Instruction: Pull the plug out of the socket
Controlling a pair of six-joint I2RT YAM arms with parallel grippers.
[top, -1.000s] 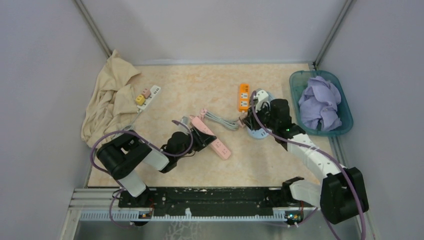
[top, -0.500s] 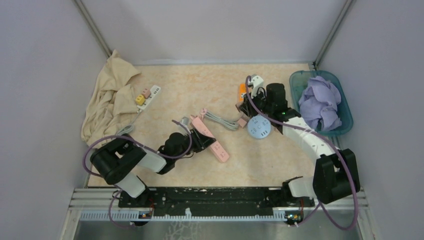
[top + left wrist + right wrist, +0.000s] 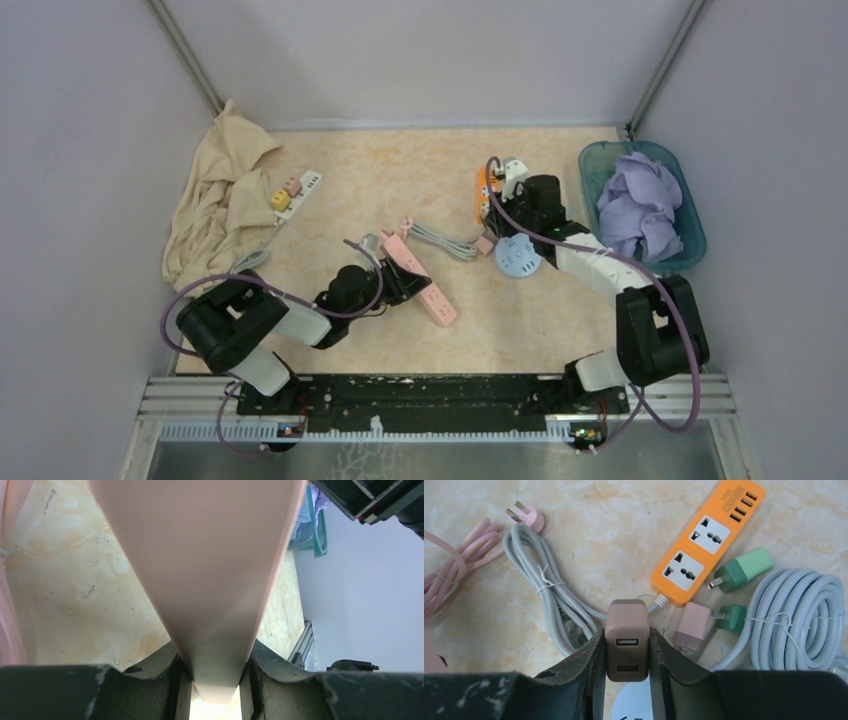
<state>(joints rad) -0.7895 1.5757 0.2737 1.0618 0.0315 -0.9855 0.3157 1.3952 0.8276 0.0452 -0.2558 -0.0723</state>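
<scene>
While the brown plug (image 3: 626, 639) was out of any socket, you had it pinched in your right gripper (image 3: 626, 647), jaws closed on its sides, above the table (image 3: 400, 170) by the cord end of the orange power strip (image 3: 709, 540). The round blue socket (image 3: 518, 258) lay just beside it, toward you. A grey cord (image 3: 549, 595), a green plug (image 3: 744, 567) and a coiled white cable (image 3: 796, 615) lay around. Your left gripper (image 3: 212, 677) was clamped on the pink power strip (image 3: 200, 580).

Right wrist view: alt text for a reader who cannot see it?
The right claw is shut on a brown USB charger. Beyond it on the table lie an orange power strip, a green plug and coiled grey cables.
</scene>
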